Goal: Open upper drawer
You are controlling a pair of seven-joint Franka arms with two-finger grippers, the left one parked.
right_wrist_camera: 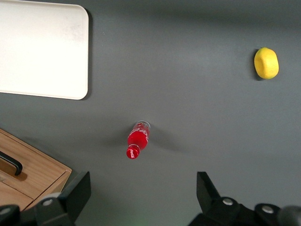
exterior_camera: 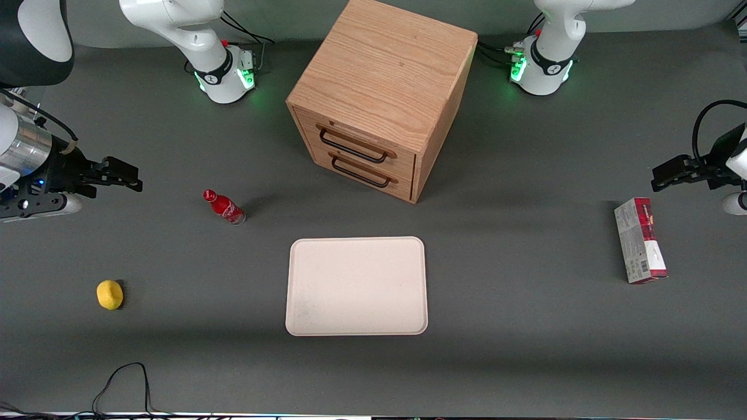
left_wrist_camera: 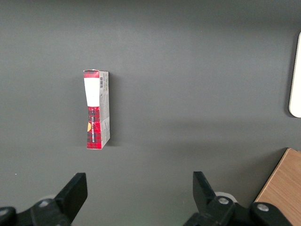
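The light-oak cabinet [exterior_camera: 385,76] stands at the table's middle, farther from the front camera than the tray. Its upper drawer [exterior_camera: 356,143] is closed, with a thin black bar handle [exterior_camera: 352,146]. The lower drawer [exterior_camera: 362,170] beneath it is closed too. My right gripper [exterior_camera: 119,175] hovers high at the working arm's end of the table, well apart from the cabinet, open and empty. In the right wrist view the fingers [right_wrist_camera: 77,193] stand wide apart over bare table, and a corner of the cabinet [right_wrist_camera: 28,174] with a handle end [right_wrist_camera: 11,162] shows.
A red bottle [exterior_camera: 224,207] stands between my gripper and the cabinet; it also shows in the right wrist view [right_wrist_camera: 138,140]. A cream tray [exterior_camera: 356,286] lies nearer the camera. A yellow lemon [exterior_camera: 110,294] lies near the working arm's end. A red-and-white carton [exterior_camera: 640,240] lies toward the parked arm's end.
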